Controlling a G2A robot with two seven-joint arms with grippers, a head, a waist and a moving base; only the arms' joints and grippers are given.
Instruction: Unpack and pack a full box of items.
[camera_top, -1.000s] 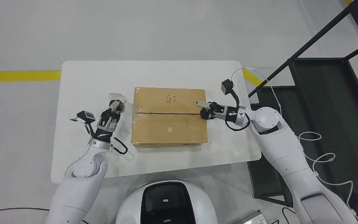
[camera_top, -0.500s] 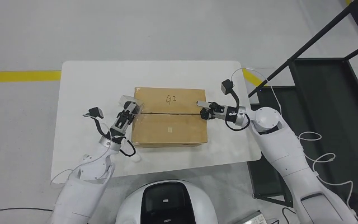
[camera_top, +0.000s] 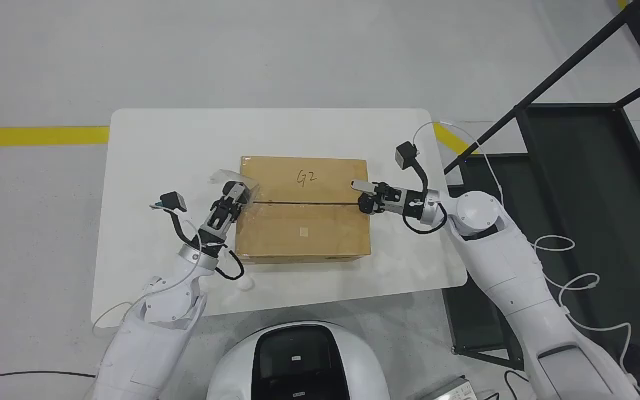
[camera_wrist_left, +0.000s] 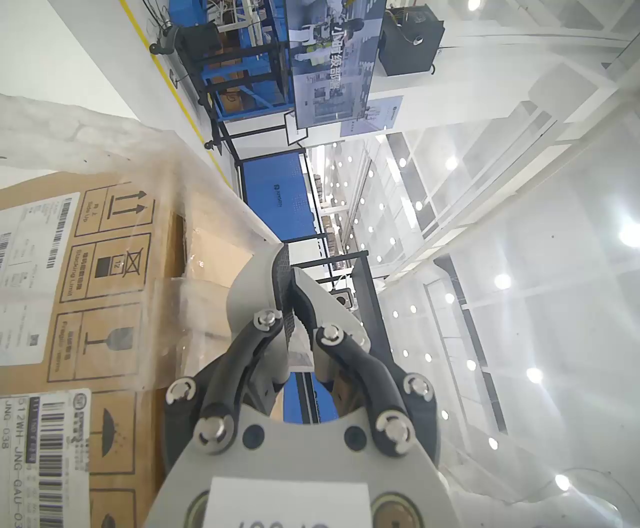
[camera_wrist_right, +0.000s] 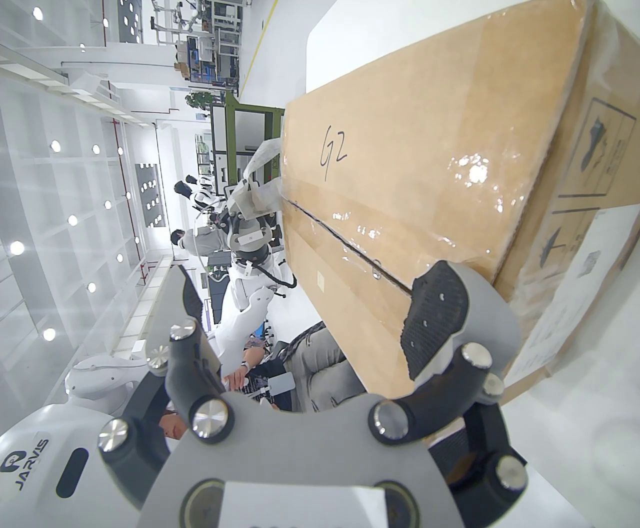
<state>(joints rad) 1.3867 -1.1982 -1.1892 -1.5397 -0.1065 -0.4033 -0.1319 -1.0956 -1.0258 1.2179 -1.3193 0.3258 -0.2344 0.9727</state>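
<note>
The taped cardboard box (camera_top: 303, 208) sits mid-tabletop (camera_top: 150, 160), the left claw (camera_top: 232, 203) pinched on its loosened clear tape (camera_wrist_left: 165, 165), likely for peeling, while the right claw (camera_top: 362, 197), spread wide, apparently steadies the opposite end.

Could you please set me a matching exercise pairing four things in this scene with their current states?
Things:
1. left gripper
2. right gripper
3. cardboard box
4. clear tape

States:
A. flaps closed, resting on the table
B. jaws open at one end of the box
C. lifted off the box's other end
D. jaws shut on the tape

Pairs: 1-D; 2-B; 3-A; 4-C
</note>
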